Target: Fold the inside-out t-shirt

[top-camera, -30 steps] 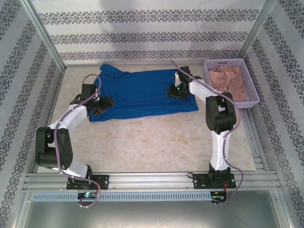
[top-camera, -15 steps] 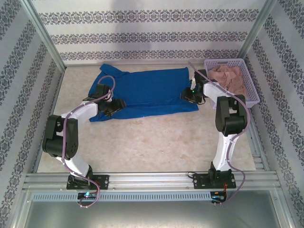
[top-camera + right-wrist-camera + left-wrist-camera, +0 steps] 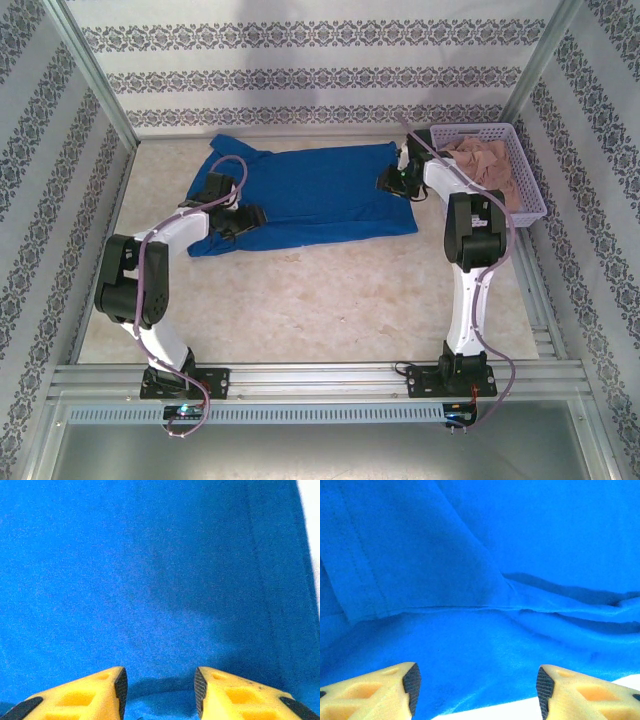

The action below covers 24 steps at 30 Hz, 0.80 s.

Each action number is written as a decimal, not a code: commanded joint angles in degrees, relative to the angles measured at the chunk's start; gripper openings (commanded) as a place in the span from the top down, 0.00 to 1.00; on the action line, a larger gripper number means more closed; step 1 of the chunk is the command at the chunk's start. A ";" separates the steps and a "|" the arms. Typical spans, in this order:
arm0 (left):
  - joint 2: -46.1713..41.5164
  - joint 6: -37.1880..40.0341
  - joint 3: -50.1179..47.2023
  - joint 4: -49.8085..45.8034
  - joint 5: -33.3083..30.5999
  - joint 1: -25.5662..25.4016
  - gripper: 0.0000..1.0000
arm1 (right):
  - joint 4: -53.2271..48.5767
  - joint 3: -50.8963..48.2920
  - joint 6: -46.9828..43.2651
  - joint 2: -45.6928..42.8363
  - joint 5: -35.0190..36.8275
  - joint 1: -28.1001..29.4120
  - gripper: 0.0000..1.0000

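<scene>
Seen from overhead, the left arm (image 3: 170,235) lies across the collar end of the royal-blue t-shirt (image 3: 310,195), hiding the neckline and part of the near-left corner. At right, the right arm (image 3: 440,185) covers a bit of the hem. Both sets of fingertips are too small to read from above.

The wrist cams are clearer. The left gripper (image 3: 476,682) is spread wide with nothing btwn its yellow fingers, over cloth just inside the shirt's near edge. The right gripper (image 3: 160,685) is parted too, with a narrower gap and blue cloth beneath (whether the tips touch the fabric can't be told).

The shirt lies flat across the far half of the table (image 3: 330,300), one sleeve (image 3: 232,148) poking toward the back-left. The left wrist view shows a stitched seam and two soft ridges; the right wrist view shows a straight hem seam.

The shirt's right edge is near, but apart from, a lavender basket (image 3: 533,205) holding a pinkish-beige garment (image 3: 485,165). The near half of the table is open room up to the aluminium rail (image 3: 320,378). The shirt's far edge runs close to the back wall (image 3: 320,75).
</scene>
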 commanded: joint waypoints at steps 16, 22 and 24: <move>13.17 2.44 12.36 0.68 5.82 -7.63 0.40 | 7.03 -22.03 2.31 -15.05 -1.70 5.70 0.56; 19.25 3.98 20.45 -3.18 2.08 -7.54 0.40 | 6.91 -22.57 2.14 -13.94 -1.04 5.49 0.56; 20.59 4.25 22.88 -3.98 1.55 -7.48 0.40 | 6.40 -22.49 1.96 -13.41 -0.25 5.39 0.56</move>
